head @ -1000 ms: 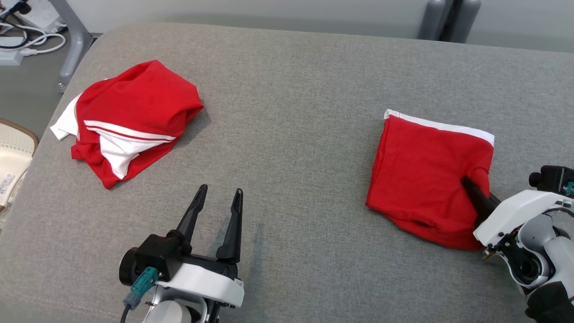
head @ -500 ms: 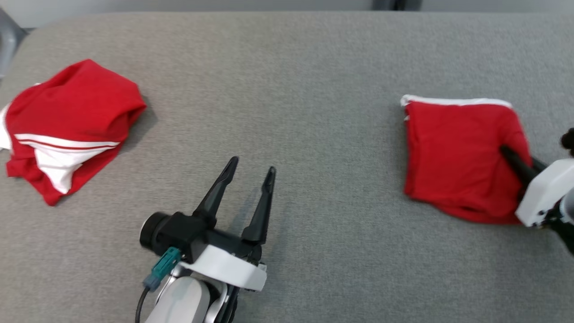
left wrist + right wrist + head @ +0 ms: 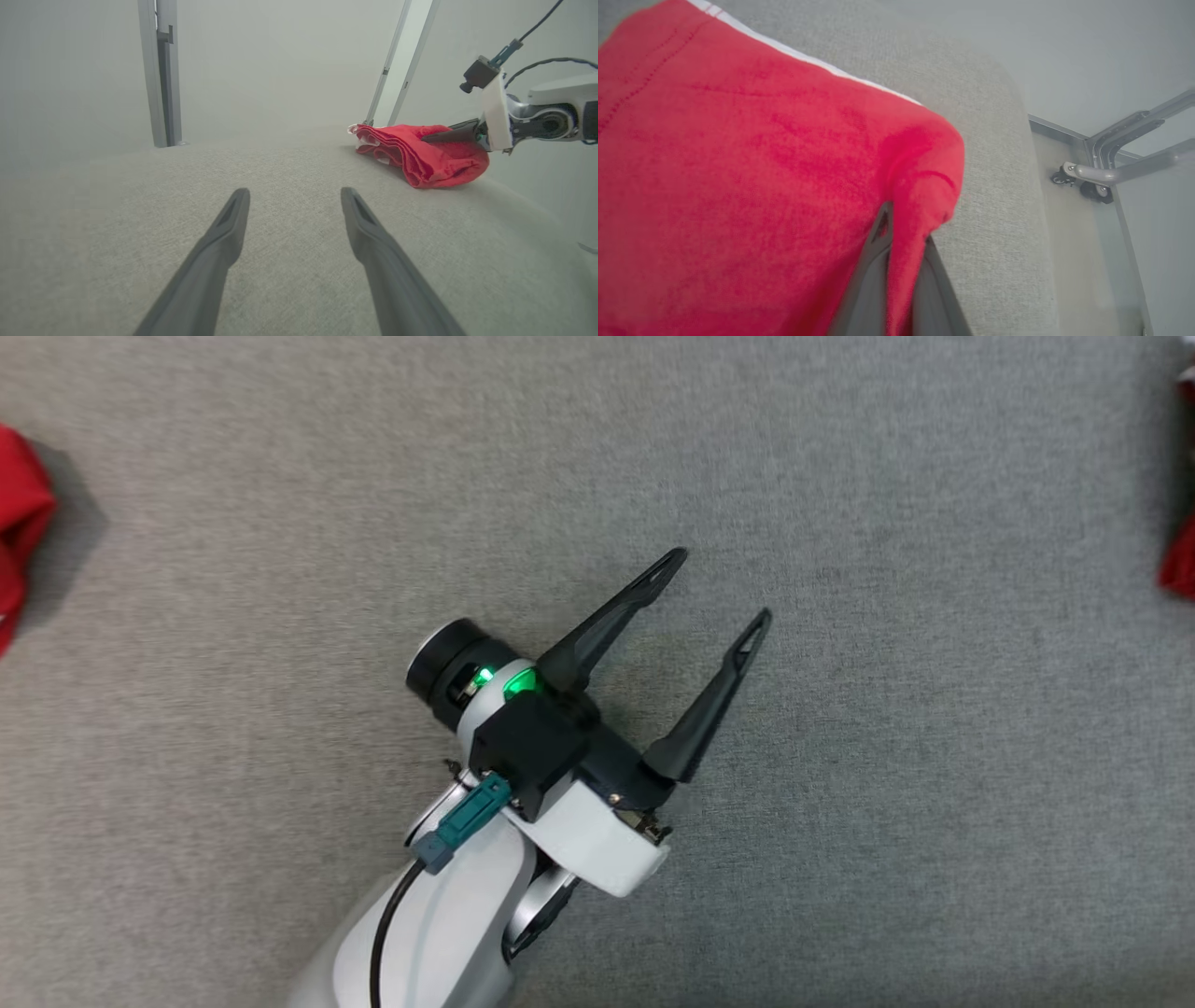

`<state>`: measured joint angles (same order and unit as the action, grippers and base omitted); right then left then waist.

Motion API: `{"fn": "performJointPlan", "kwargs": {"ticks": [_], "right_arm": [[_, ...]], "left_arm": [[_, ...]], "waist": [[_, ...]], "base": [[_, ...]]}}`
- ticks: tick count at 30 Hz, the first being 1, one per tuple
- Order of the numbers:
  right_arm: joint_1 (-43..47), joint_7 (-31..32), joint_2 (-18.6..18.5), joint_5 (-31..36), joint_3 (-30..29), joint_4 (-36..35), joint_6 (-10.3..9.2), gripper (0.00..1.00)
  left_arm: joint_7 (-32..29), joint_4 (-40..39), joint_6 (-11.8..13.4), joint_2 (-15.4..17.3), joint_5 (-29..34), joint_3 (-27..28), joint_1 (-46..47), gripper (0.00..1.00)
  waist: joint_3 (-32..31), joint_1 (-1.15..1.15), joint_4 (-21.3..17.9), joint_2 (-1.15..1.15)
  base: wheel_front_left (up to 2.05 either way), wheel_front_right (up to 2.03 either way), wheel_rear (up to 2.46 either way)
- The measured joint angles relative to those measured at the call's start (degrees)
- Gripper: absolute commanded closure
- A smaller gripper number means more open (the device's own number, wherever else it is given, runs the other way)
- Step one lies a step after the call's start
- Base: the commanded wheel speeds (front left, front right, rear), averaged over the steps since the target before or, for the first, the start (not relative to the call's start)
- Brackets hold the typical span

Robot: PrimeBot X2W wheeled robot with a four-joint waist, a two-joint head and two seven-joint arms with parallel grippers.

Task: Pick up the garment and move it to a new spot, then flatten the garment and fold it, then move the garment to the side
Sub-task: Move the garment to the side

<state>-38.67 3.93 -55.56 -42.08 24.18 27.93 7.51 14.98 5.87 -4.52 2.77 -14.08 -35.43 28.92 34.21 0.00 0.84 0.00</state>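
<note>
The garment (image 3: 420,156) is a folded red piece with a white hem, lying near the table's right end. In the right wrist view my right gripper (image 3: 903,228) is shut on a fold at the corner of the garment (image 3: 738,163), with red cloth pinched between the two dark fingers. The left wrist view shows the right gripper (image 3: 448,134) at the garment's top. A sliver of the garment (image 3: 1178,565) sits at the head view's right edge. My left gripper (image 3: 724,585) hangs open over bare grey cloth mid-table, its fingers (image 3: 233,219) wide apart.
A second red garment (image 3: 19,513) lies at the head view's left edge. The table (image 3: 840,803) is covered in grey fabric. Its rounded right edge (image 3: 1017,186) drops to a floor with a metal frame and caster (image 3: 1087,184). Upright metal posts (image 3: 161,74) stand behind the table.
The head camera has moved down and closer, so both red garments have slid to the picture's edges. The left gripper stays open. The right gripper stays shut on the garment.
</note>
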Motion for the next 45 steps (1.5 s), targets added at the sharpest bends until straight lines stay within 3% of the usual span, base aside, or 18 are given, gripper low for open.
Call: {"fn": "performJointPlan", "kwargs": {"ticks": [12,20,21,22,27,33,45], "right_arm": [[-0.5,-1.6,-7.9,3.3,-8.5,2.5,0.00,1.00],[-2.0,-2.4,-8.2,9.8,-10.9,4.9,0.00,0.99],[-2.3,-2.4,-8.0,10.4,-11.0,5.2,0.00,0.31],[-2.7,-2.4,-7.9,11.5,-11.2,5.6,0.00,0.00],[-5.5,0.5,-6.6,19.7,-15.1,12.1,-0.01,0.00],[-9.9,1.2,0.6,27.7,-16.6,12.0,0.00,0.00],[-11.2,-3.6,17.1,28.2,-9.5,6.0,0.00,0.00]], "left_arm": [[0.2,-4.6,-0.9,-0.1,-2.8,-5.1,7.6,0.00],[0.2,-6.0,-0.2,-0.4,-4.2,-5.6,8.3,0.00],[0.2,-5.9,-0.2,-0.4,-4.2,-5.6,8.3,0.00],[0.2,-5.8,-0.2,-0.4,-4.2,-5.5,8.3,0.00],[0.2,-5.4,0.3,-0.2,-4.6,-4.6,7.5,0.00],[0.1,-4.2,1.3,0.1,-4.8,-2.4,4.8,0.00],[0.1,-2.6,4.3,0.0,-6.1,7.8,-6.4,0.00]], "waist": [[9.5,0.00,-2.8,0.00],[11.0,0.00,-0.4,0.00],[11.0,0.00,-0.1,0.00],[10.9,0.00,0.2,0.00],[9.8,0.00,1.1,0.00],[6.1,0.00,0.9,0.00],[-8.6,0.00,-0.9,0.00]], "base": [[0.00,0.00,0.00],[0.00,0.00,0.00],[0.00,0.00,0.00],[0.00,0.00,0.00],[0.00,0.00,0.00],[0.00,0.00,0.00],[0.00,0.00,0.00]]}}
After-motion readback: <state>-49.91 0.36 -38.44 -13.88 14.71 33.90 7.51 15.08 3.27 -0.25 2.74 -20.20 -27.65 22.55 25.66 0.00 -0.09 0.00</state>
